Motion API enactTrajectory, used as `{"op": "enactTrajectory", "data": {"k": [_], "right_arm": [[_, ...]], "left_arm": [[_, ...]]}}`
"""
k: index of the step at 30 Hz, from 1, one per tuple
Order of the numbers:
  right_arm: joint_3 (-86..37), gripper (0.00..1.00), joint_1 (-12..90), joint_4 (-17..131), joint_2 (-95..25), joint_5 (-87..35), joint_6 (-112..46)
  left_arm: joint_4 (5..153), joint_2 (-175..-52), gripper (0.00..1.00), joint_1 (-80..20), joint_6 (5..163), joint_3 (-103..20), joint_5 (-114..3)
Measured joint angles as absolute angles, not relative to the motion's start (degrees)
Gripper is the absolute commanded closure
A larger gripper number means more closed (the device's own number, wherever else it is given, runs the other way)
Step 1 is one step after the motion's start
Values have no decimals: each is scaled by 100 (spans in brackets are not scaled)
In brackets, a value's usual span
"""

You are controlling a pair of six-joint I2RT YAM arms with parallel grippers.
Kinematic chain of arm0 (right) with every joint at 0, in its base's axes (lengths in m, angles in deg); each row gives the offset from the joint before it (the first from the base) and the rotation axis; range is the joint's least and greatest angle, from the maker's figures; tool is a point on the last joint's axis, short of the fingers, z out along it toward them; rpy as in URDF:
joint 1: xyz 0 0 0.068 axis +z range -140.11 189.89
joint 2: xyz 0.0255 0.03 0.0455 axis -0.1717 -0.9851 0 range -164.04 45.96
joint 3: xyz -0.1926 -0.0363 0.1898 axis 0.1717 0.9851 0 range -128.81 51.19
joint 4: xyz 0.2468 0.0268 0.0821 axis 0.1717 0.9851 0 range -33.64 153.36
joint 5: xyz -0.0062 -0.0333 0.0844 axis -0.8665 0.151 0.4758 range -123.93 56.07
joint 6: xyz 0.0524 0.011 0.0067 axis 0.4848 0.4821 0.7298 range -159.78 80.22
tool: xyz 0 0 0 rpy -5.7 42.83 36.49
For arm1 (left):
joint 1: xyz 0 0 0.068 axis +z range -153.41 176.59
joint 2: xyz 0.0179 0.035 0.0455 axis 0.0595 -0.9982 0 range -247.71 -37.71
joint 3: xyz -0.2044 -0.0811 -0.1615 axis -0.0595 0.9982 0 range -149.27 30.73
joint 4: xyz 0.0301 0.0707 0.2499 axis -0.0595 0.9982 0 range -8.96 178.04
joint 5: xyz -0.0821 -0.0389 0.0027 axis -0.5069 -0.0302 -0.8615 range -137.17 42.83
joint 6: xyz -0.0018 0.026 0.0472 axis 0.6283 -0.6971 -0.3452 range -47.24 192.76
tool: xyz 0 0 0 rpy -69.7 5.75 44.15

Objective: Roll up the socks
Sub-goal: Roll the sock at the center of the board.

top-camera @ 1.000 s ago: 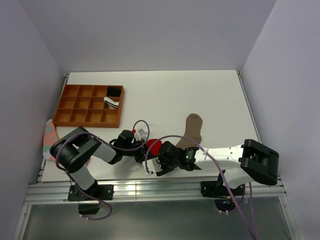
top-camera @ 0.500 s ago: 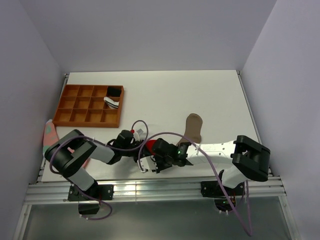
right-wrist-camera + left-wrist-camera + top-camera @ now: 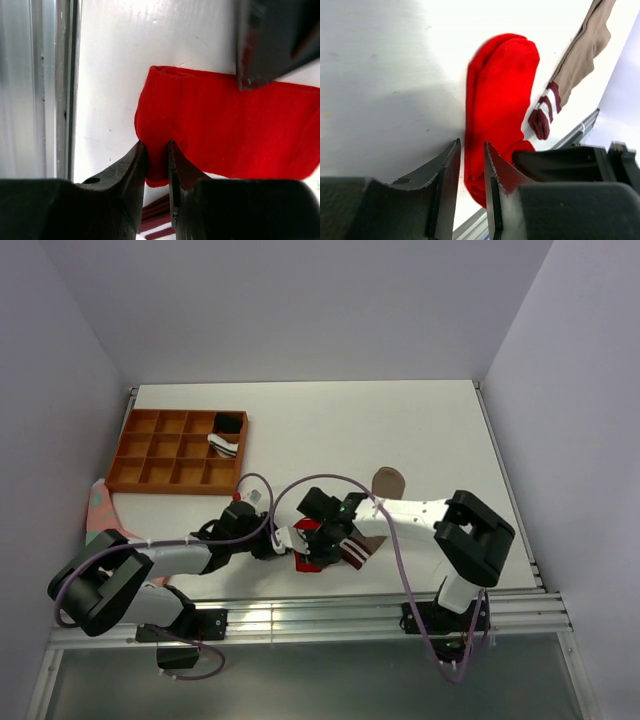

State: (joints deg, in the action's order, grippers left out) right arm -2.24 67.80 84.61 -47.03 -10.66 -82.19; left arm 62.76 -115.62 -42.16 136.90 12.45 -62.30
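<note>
White tabletop [image 3: 350, 430] under plain pale walls carries everything, and both my arms reach low over its near edge. My right gripper [image 3: 157, 150] is clamped on the bright red fabric sock [image 3: 225, 130]. Its two dark fingers pinch a folded corner, and red cloth fills the slit between them. My left gripper [image 3: 471, 145] meets the red sock from the opposite side. Its jaws stand a little apart, and the sock's long edge runs into the gap with bare table showing beside it, so nothing is pinched there.

The red sock lies flat on the table, folded double, between my two grippers. Just beside it on my right-arm side lies the tan-brown fabric sock [image 3: 585, 50]. Its maroon-and-white striped cuff [image 3: 545, 112] seems to touch the red sock, and its toe stretches away toward the far side. On the near side of the red sock runs the silver metal rail [image 3: 60, 100] of the table edge.

Well away from the red sock, far and to the left, sits the brown wooden tray [image 3: 175, 489] of twelve compartments. Two compartments at the tray's right end hold dark and white bundles [image 3: 222, 443]. Further left of the red sock, at the table's edge, lies a pink-and-green cloth [image 3: 98, 510], too small to make out.
</note>
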Motion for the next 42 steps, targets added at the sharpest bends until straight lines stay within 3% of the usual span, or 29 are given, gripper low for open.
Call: {"op": "enactTrajectory", "data": {"k": [8, 15, 18, 31, 42], "right_arm": [[-1500, 83, 5986, 9639, -5851, 0, -8180], [-2630, 83, 5516, 10695, -6887, 647, -8075], [-2849, 84, 5412, 10970, -7136, 842, -8020], [-2939, 100, 5147, 11256, -7346, 1062, -7714], [-2713, 100, 4994, 11276, -7332, 1268, -7535]], "left_arm": [[6208, -10959, 70, -4218, 13681, 1715, -5760], [6044, -10428, 54, -4366, 13406, 2012, -5332], [6077, -10242, 54, -4633, 13145, 2016, -5015], [5679, -10445, 57, -5112, 11873, 1743, -4335], [5087, -11084, 55, -5256, 10958, 1361, -4748]]}}
